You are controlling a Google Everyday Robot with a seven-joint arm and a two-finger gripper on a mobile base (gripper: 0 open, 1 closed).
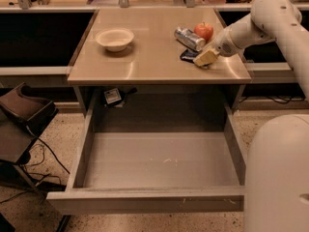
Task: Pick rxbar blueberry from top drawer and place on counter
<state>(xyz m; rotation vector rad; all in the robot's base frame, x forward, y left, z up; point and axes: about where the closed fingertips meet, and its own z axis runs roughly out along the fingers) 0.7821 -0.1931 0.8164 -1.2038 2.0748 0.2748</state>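
The dark blue rxbar blueberry (187,55) lies flat on the beige counter (145,57), near its right side, just in front of a silver can. My gripper (204,58) sits low over the counter at the bar's right end, its tan fingers partly covering the bar. The white arm reaches in from the upper right. The top drawer (159,163) is pulled wide open below the counter, and it holds only a small black thing with a white label at its back left.
A silver can (189,37) lies on its side behind the bar, with a red apple (204,31) next to it. A cream bowl (115,38) stands at the counter's left. Dark side shelves flank the counter. My white base (277,178) fills the lower right.
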